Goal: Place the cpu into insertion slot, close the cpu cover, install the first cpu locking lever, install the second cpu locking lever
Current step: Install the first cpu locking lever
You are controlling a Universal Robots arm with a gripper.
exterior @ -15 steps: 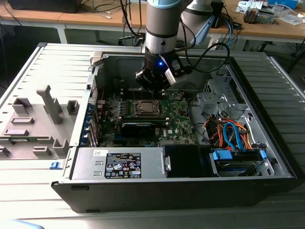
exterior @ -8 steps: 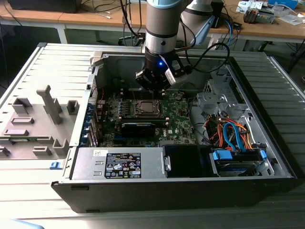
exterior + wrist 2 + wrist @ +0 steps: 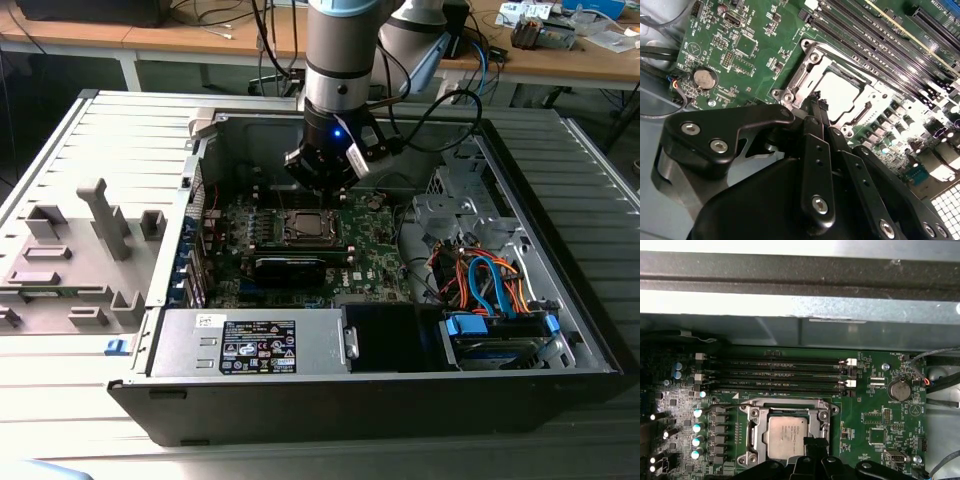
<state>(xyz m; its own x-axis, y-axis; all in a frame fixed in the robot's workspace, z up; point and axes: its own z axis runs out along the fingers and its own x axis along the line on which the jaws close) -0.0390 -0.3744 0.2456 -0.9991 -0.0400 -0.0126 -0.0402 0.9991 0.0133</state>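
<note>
Starting at the exterior view's left: grey moulded tray (image 3: 80,250) on the worktop (image 3: 60,400), well apart from the work. Then the open computer case (image 3: 190,190), with the insertion slot (image 3: 305,228) about mid-board on the green circuit board (image 3: 375,250).

Directly above the slot, the end effector (image 3: 322,185), tips clenched together in the second wrist view (image 3: 817,106) and low over the socket's rim. Nothing is pinched between them.

Judged from both wrist views: cpu (image 3: 787,432) seated flat in the slot, cpu cover (image 3: 756,432) lying down around it as a silver frame. So apparently at the lever stage. Thin wire lever (image 3: 725,405) standing up from the socket's corner on the capacitor side; not latched.

Calls for swinging the thin wire down and pressing it under its catch, close against the frame, without scraping the cpu's top.

Room: memory slots (image 3: 780,375) just beside one edge of the socket, capacitors (image 3: 697,427) crowding another, flatter board toward the coin battery (image 3: 900,389). Further to the exterior view's right, coloured cables (image 3: 480,275), well apart from the socket
</note>
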